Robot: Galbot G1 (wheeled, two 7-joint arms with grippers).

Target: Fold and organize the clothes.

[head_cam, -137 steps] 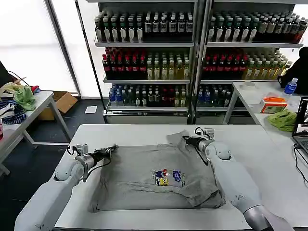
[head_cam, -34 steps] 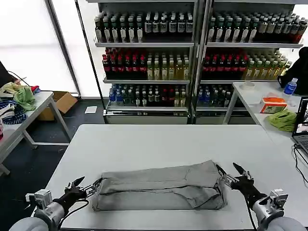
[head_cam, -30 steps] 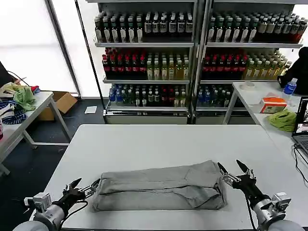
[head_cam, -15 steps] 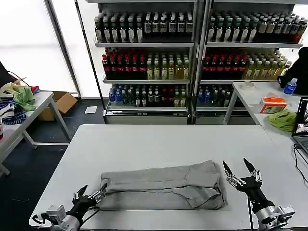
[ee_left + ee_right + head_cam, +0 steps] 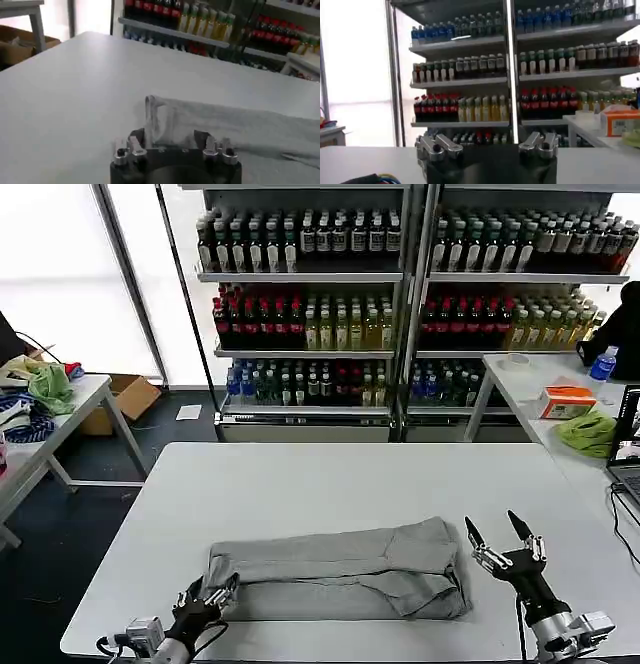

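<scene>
Shirt: 1 grey shirt (image 5: 335, 572) lies folded into a long flat band on the white table (image 5: 330, 474), nearer the front edge than the back, its length running along that edge; no print shows on the upper side
Shirt ends: the end toward the table's left side shows layered edges in the left wrist view; the end toward the right side is thicker and creased
Left gripper: the left gripper (image 5: 208, 597) sits low at the front edge, by the shirt's front left corner; its fingers are at the shirt's left end; whether a fingertip touches the cloth cannot be told
Right gripper: the right gripper (image 5: 500, 536) stands just off the shirt's right end, lifted from the table, fingers pointing up and wide apart, holding nothing; its wrist camera looks toward the drink shelves (image 5: 520, 75)
Step in hand: judged from the layout, 1 lengthwise fold is done and the left gripper is at the shirt's left end, while the right is free of the cloth
Next move: likely a crosswise fold, 1 end carried over the other; this calls for each gripper to come down on 1 end and pinch every layer together, since a top-layer grip would pull the fold open
Risk: the shirt lies near the front edge, so a drag toward the robot could slip it off
</scene>
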